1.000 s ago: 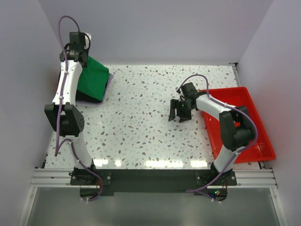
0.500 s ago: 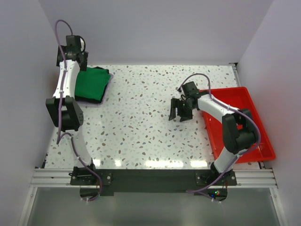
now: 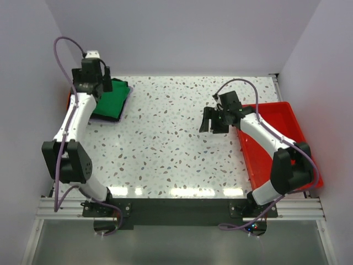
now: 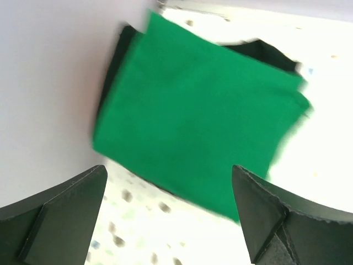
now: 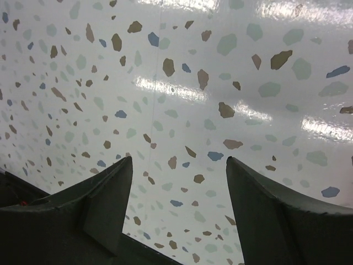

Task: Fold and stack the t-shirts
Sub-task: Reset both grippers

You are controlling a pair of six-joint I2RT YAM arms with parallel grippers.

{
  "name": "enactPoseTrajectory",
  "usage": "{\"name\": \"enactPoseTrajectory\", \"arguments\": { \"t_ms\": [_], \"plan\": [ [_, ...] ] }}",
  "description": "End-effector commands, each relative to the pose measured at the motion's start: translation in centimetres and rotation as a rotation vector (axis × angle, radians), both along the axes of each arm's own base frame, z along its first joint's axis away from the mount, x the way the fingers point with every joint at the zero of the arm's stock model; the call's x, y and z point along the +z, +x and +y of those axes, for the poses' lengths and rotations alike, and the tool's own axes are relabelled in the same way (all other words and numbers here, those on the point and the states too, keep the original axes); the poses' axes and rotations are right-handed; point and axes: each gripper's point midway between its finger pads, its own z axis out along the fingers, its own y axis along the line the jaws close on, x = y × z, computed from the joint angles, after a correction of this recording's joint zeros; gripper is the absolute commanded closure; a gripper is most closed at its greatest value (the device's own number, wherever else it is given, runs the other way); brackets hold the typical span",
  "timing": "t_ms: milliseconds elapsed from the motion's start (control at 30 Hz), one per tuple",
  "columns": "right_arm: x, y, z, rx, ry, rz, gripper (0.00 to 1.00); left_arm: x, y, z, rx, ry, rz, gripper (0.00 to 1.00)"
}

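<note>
A folded bright green t-shirt (image 3: 110, 99) lies flat on top of a stack at the far left corner of the table, against the left wall. In the left wrist view the green t-shirt (image 4: 198, 110) covers a black t-shirt (image 4: 265, 52), of which only the edges show. My left gripper (image 3: 106, 77) hovers above the stack's far edge; its jaws (image 4: 168, 168) are wide open and hold nothing. Right of centre, my right gripper (image 3: 212, 120) hangs open over bare speckled tabletop, with nothing between its fingers (image 5: 179, 160).
A red plastic tray (image 3: 287, 118) stands along the right edge of the table, beside the right arm. White walls close in the left, back and right sides. The speckled tabletop (image 3: 165, 132) stretches between the stack and the tray.
My left gripper opened and let go of the green t-shirt, which now lies flat on the stack. The left arm shifted slightly. The right gripper shifted slightly toward the back.
</note>
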Motion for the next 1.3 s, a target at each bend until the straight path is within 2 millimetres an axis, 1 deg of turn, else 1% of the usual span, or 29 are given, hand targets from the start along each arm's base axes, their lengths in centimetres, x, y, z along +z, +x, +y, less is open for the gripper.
{"name": "enactPoseTrajectory", "arguments": {
  "t_ms": [0, 33, 67, 100, 133, 167, 200, 233, 267, 300, 333, 367, 433, 467, 567, 633, 700, 967, 1033, 1067, 1233, 1267],
  "plan": [
    [2.1, 1.1, -0.6, -0.033, -0.002, -0.107, 0.28, 1.6, -1.4, -6.8, -0.063, -0.107, -0.196, 0.00],
    [2.6, 1.2, -0.6, -0.035, 0.003, -0.132, 0.28, 0.8, -1.9, -8.3, -0.073, -0.143, -0.204, 0.00],
    [2.7, 1.2, -0.6, -0.036, 0.002, -0.139, 0.28, -1.8, -3.2, -9.7, -0.091, -0.160, -0.160, 0.00],
    [2.8, 1.2, -0.8, -0.039, 0.000, -0.146, 0.28, -1.6, -3.9, -12.5, -0.146, -0.187, -0.188, 0.00],
    [3.3, 1.4, -0.9, -0.047, 0.002, -0.173, 0.28, -2.3, -4.6, -14.0, -0.159, -0.220, -0.189, 0.00],
    [3.4, 1.4, -1.0, -0.051, 0.002, -0.183, 0.28, -4.2, -5.8, -15.2, -0.178, -0.228, -0.155, 0.00],
    [3.2, 1.3, -1.1, -0.052, -0.002, -0.185, 0.28, -4.1, -6.9, -17.7, -0.222, -0.241, -0.167, 0.00],
    [3.3, 1.4, -1.2, -0.057, -0.004, -0.201, 0.28, -4.6, -7.6, -19.1, -0.236, -0.272, -0.165, 0.00],
    [3.6, 1.4, -1.4, -0.061, -0.004, -0.214, 0.28, -5.9, -8.6, -20.0, -0.252, -0.280, -0.137, 0.00],
    [3.4, 1.3, -1.5, -0.065, -0.009, -0.215, 0.28, -6.1, -9.9, -22.2, -0.298, -0.294, -0.128, 0.00],
    [3.6, 1.5, -1.6, -0.071, -0.007, -0.234, 0.28, -6.4, -10.6, -23.2, -0.299, -0.326, -0.124, 0.00],
    [3.9, 1.5, -1.7, -0.076, -0.008, -0.249, 0.28, -7.2, -12.0, -24.6, -0.326, -0.337, -0.098, 0.00],
    [3.7, 1.5, -1.9, -0.083, -0.010, -0.263, 0.28, -7.6, -13.2, -25.6, -0.311, -0.364, -0.093, 0.00],
    [3.8, 1.4, -1.9, -0.088, -0.011, -0.266, 0.28, -7.7, -14.2, -26.5, -0.337, -0.366, -0.087, 0.00],
    [3.7, 1.6, -2.2, -0.107, -0.012, -0.276, 0.28, -7.5, -15.2, -27.5, -0.360, -0.388, -0.093, 0.00],
    [3.8, 1.6, -2.3, -0.121, -0.005, -0.286, 0.28, -7.0, -15.3, -28.1, -0.384, -0.416, -0.100, 0.00],
    [4.0, 1.5, -2.5, -0.134, -0.007, -0.301, 0.28, -6.4, -15.3, -28.2, -0.393, -0.423, -0.115, 0.00],
    [4.6, 0.9, -3.5, -0.146, -0.041, -0.328, 0.28, -4.5, -15.4, -27.4, -0.379, -0.439, -0.202, 0.00],
    [4.8, 0.6, -3.9, -0.154, -0.050, -0.338, 0.28, -4.4, -15.5, -27.1, -0.377, -0.436, -0.211, 0.00],
    [4.9, 0.5, -4.0, -0.158, -0.050, -0.343, 0.28, -3.9, -15.5, -27.2, -0.382, -0.444, -0.231, 0.00],
    [4.4, -0.2, -4.5, -0.168, -0.068, -0.322, 0.28, -3.7, -15.5, -26.9, -0.386, -0.427, -0.241, 0.00],
    [4.6, -0.2, -4.6, -0.172, -0.066, -0.326, 0.28, -3.6, -15.4, -26.8, -0.382, -0.423, -0.245, 0.00]
  ]
}}
